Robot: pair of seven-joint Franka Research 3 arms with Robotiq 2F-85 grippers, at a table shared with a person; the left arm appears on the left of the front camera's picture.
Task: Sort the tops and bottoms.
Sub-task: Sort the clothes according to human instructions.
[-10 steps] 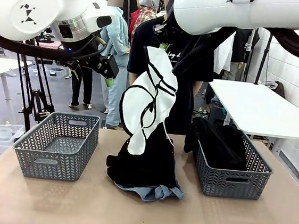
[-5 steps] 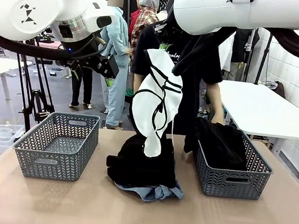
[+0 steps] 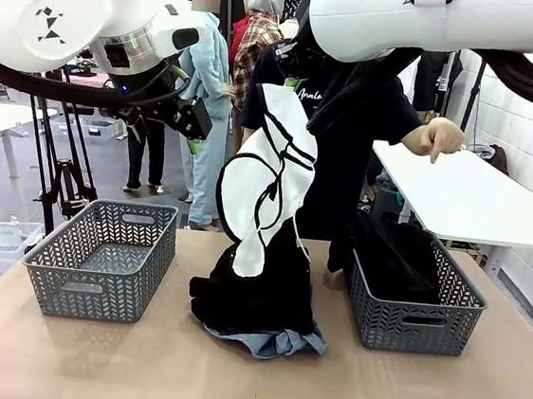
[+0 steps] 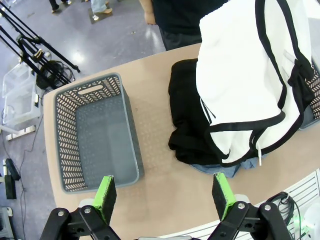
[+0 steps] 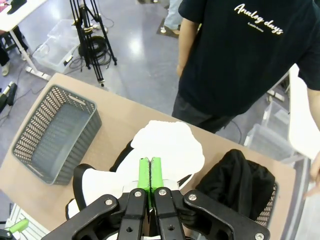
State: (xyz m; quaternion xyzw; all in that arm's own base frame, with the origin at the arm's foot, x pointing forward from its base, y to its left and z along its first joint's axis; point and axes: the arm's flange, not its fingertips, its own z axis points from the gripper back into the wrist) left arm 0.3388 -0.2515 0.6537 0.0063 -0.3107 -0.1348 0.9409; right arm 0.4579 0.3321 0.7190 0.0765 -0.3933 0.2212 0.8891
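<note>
A white garment with black piping [image 3: 266, 185] hangs above the table, and my right gripper [image 3: 292, 84] is shut on its top. In the right wrist view the shut gripper [image 5: 150, 175] has the white garment [image 5: 170, 142] draped below it. Under it a black garment [image 3: 252, 293] lies on a denim one [image 3: 278, 342]. Another black garment [image 3: 392, 256] fills the right basket [image 3: 411, 324]. My left gripper [image 3: 164, 127] hovers high over the left basket [image 3: 103, 259]. In the left wrist view the gripper [image 4: 164, 197] is open with nothing between its fingers.
A person in a black lettered T-shirt [image 5: 250, 50] stands at the table's far side, one hand [image 3: 435, 136] raised and pointing down over a white side table [image 3: 458, 196]. The left basket [image 4: 95, 132] holds nothing. Bare tabletop [image 3: 229, 377] runs along the front.
The hanging white garment swung right, then back left. The person's hand left the right basket and rose to the right. Neither gripper changed state.
</note>
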